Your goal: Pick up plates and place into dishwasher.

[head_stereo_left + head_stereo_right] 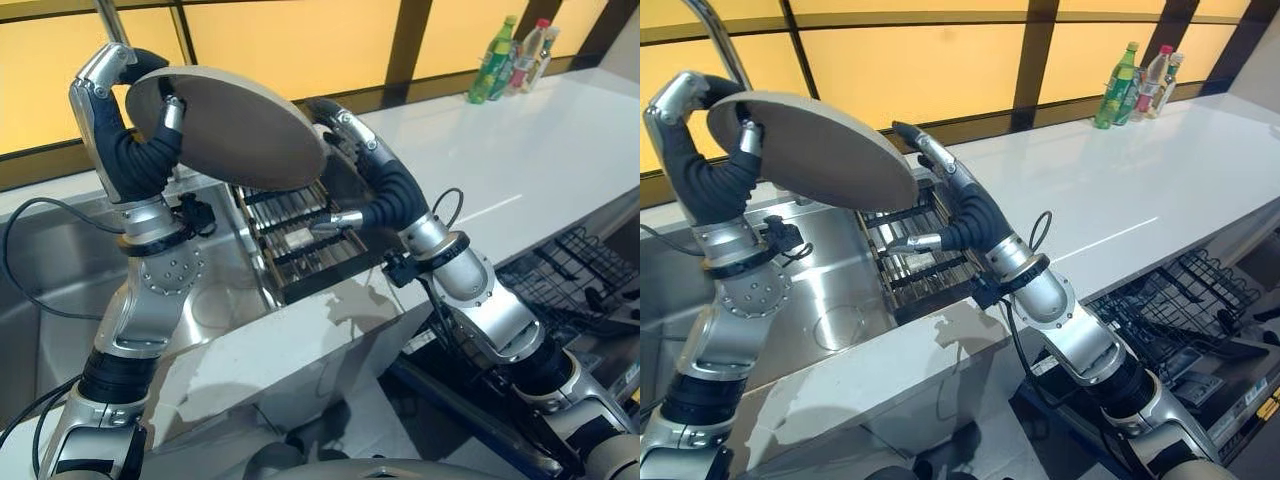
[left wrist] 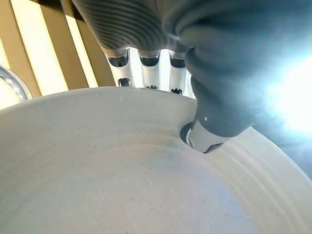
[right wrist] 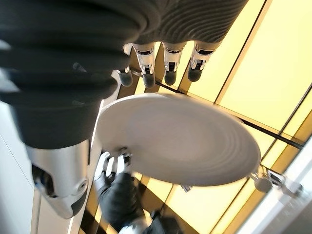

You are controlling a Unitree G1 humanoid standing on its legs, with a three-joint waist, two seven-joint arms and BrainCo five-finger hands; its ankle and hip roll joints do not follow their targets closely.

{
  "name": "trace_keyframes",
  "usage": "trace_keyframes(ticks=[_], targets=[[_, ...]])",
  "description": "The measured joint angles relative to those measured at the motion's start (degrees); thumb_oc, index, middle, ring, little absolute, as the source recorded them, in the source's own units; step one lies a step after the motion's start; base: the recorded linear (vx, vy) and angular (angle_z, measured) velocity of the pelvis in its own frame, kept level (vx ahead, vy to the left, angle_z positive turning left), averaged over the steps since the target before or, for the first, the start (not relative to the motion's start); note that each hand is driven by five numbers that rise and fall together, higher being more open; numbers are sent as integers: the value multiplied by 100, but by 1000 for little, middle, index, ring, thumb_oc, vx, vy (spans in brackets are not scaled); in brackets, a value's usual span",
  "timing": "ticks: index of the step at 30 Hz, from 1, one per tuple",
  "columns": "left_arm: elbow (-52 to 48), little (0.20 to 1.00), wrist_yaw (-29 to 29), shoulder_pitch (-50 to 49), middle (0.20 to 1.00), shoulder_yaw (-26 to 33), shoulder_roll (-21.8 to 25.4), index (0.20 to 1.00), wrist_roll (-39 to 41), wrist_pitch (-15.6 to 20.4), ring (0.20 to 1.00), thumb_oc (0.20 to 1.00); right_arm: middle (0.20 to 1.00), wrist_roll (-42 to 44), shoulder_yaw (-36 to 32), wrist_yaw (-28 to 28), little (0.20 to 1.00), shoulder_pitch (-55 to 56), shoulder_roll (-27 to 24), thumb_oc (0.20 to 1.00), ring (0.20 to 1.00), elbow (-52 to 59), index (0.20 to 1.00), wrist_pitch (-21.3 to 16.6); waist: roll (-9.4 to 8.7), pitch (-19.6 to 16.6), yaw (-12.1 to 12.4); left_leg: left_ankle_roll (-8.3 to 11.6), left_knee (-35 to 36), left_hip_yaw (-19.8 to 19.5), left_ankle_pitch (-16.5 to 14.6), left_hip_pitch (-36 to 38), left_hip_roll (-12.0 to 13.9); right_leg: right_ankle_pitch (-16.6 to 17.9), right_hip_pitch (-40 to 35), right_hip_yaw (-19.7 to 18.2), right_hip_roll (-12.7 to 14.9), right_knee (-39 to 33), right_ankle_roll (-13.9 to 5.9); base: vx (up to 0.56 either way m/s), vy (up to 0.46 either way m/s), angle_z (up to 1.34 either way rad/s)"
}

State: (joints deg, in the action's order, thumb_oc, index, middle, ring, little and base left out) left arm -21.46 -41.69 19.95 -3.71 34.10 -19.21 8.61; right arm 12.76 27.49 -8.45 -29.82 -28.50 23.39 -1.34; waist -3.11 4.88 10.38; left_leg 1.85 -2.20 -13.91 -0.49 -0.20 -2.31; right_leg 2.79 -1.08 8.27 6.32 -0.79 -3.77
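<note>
1. Right hand (image 1: pixel 958 215) sits just beside the plate (image 1: pixel 235 125), fingers straight and empty; your left hand (image 1: pixel 140 150) pinches its rim above the sink (image 1: pixel 820 290).
2. Take the near edge before handing over toward the dishwasher rack (image 1: pixel 1185 300).

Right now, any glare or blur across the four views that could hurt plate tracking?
Left wrist view: blown-out glare beside the left hand's thumb; plate rim readable. Right wrist view: backlit by yellow panels, plate slightly soft, left hand smeared. Eye views: even light, plate sharp, soft reflections on the white counter.
</note>
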Motion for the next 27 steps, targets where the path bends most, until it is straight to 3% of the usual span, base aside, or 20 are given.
trace_keyframes(ticks=[8,15,23,27], targets=[[-243,200,253,-559,200,49,49,200,186,219,200,200,1000,-77,-652,-218,1000,267,-201,1000,1000,43,1000,-267,-5,0,3,-8,-28,-39,4,-57,-12,-2,28,35,7,-9,-3,-33,-15,3],[-244,200,317,-562,200,40,41,200,253,465,200,200,1000,44,-704,-166,1000,298,-170,1000,1000,54,1000,-409,0,3,3,-9,-14,-78,4,-56,-39,-4,19,51,4,-19,-6,-1,-1,1],[-230,200,507,-558,200,37,8,200,251,505,200,200,1000,1258,-569,714,1000,302,-166,1000,1000,21,1000,101,-4,0,29,-4,-28,-244,10,-48,-74,-15,-108,205,11,-93,-18,14,-24,11],[-220,200,509,-558,200,37,10,200,249,545,200,200,1000,1858,-395,1120,1000,310,-153,1000,1000,21,1000,151,-13,2,19,-3,-37,-275,4,-29,-84,-23,-155,243,26,-101,-27,21,-25,5]])
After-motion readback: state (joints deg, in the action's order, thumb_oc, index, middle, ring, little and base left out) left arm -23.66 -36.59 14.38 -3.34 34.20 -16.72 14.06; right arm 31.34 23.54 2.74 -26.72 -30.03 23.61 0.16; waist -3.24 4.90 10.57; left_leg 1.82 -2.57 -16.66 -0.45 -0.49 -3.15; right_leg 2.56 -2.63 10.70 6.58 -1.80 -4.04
